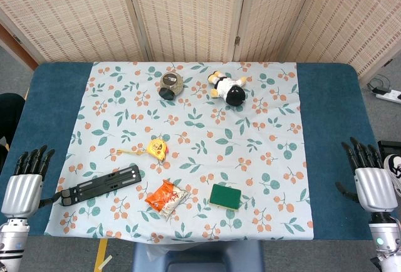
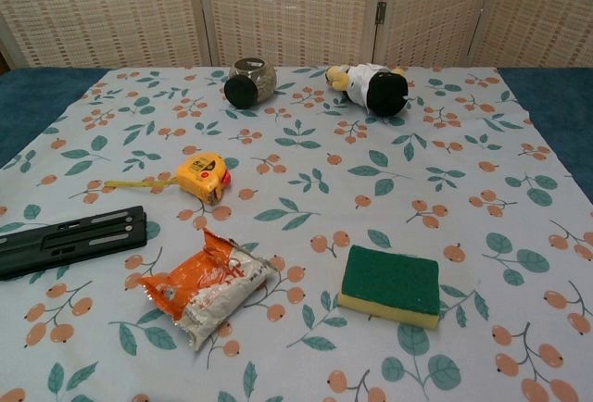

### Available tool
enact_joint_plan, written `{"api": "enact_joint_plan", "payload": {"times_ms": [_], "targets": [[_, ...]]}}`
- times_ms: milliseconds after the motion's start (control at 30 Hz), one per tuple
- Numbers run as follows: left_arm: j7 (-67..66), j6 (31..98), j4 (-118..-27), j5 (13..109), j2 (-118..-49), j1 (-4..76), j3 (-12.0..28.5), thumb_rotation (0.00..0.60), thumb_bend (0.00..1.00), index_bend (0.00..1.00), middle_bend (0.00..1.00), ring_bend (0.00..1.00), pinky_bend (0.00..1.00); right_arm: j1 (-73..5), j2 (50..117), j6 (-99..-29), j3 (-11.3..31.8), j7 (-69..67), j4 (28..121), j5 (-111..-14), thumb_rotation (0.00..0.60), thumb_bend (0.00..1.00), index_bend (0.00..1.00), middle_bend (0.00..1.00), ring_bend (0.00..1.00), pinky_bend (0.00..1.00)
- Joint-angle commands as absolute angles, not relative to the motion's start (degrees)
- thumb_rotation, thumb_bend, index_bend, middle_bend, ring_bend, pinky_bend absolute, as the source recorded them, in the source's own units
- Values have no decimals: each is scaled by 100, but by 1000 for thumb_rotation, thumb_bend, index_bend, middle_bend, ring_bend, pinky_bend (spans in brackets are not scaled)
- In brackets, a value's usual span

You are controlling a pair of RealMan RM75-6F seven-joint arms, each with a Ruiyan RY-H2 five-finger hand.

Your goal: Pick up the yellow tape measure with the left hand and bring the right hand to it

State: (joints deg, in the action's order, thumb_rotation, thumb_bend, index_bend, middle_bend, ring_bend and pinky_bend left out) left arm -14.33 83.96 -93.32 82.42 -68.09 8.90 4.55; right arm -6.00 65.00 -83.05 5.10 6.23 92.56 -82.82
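Observation:
The yellow tape measure (image 1: 157, 148) (image 2: 203, 177) lies on the floral cloth, left of centre, with a short length of tape pulled out to its left. My left hand (image 1: 25, 181) is raised over the table's left edge, fingers straight and apart, holding nothing, well to the left of the tape measure. My right hand (image 1: 371, 178) is at the right edge, fingers also spread and empty. Neither hand shows in the chest view.
A black folding stand (image 1: 100, 185) (image 2: 69, 239) lies between my left hand and the tape measure. An orange snack packet (image 1: 166, 198) (image 2: 208, 285) and a green sponge (image 1: 225, 196) (image 2: 390, 283) sit near the front. A jar (image 1: 170, 86) (image 2: 249, 82) on its side and a plush toy (image 1: 228, 87) (image 2: 371, 85) lie at the back.

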Motion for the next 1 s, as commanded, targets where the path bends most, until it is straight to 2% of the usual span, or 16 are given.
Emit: {"api": "enact_joint_plan", "payload": {"times_ms": [33, 533, 833, 1000], "targets": [[-1438, 8484, -9263, 8280, -6872, 866, 478, 600, 90, 104, 62, 58, 0, -584, 6537, -8359, 521, 589, 9213, -8317, 600, 273, 0, 13, 80, 0], [-1388, 8327, -9319, 8314, -6810, 959, 476, 600, 90, 105, 62, 63, 0, -548, 6538, -8435, 530, 519, 9164, -8329, 600, 273, 0, 14, 79, 0], [-1137, 7724, -9071, 8563, -6827, 1602, 694, 600, 90, 107, 62, 64, 0, -578, 6455, -8432, 571, 554, 9229, -8335, 600, 273, 0, 14, 82, 0], [-674, 7125, -8743, 8708, -6954, 2185, 835, 600, 90, 108, 62, 68, 0, -585, 6395, -8444, 584, 593, 9307, -8347, 600, 273, 0, 14, 83, 0]]}}
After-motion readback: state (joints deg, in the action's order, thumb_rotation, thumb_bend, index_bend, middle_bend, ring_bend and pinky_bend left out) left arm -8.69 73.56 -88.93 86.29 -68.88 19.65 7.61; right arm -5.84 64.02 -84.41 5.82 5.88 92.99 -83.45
